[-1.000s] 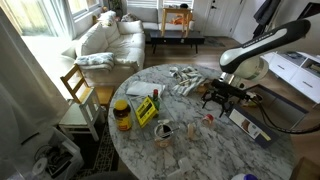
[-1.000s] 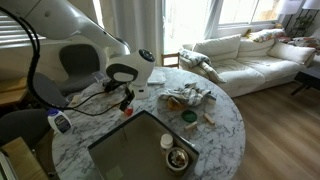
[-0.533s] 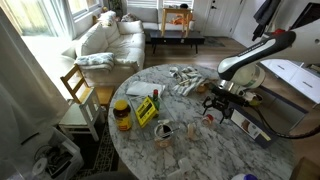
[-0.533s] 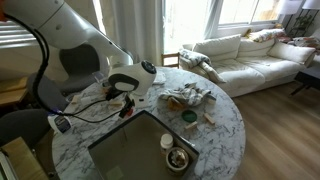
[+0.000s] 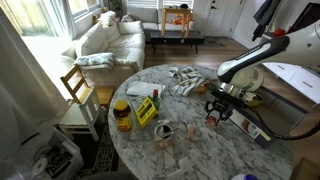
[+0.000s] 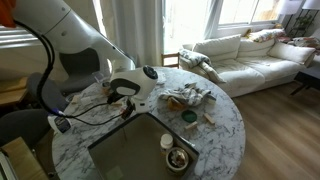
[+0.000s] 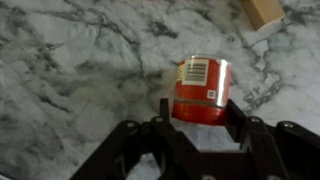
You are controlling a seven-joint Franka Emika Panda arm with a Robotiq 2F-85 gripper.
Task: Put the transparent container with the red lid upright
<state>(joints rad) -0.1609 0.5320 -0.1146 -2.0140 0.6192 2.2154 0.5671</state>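
Note:
The transparent container (image 7: pixel 203 84) lies on its side on the marble table (image 7: pixel 70 60), its red lid (image 7: pixel 196 110) pointing toward the wrist camera and a barcode label on top. My gripper (image 7: pixel 198 112) straddles the lid end, and both fingers (image 7: pixel 164 108) are still closing on the lid's sides. In both exterior views the gripper (image 5: pixel 215 110) (image 6: pixel 127 106) is down at the tabletop, with the container showing as a small red patch (image 5: pixel 212 119) (image 6: pixel 126 113) under it.
A long white and blue box (image 5: pixel 250 126) lies just beyond the gripper near the table edge. A yellow box (image 5: pixel 146 110), a yellow-lidded jar (image 5: pixel 122 115) and a crumpled cloth (image 5: pixel 185 80) sit further along. A dark tray (image 6: pixel 140 150) and a wooden block (image 7: pixel 262 10) are nearby.
The arm has come down over the lying container, and the jaws have drawn in from wide open and are still closing on the red lid.

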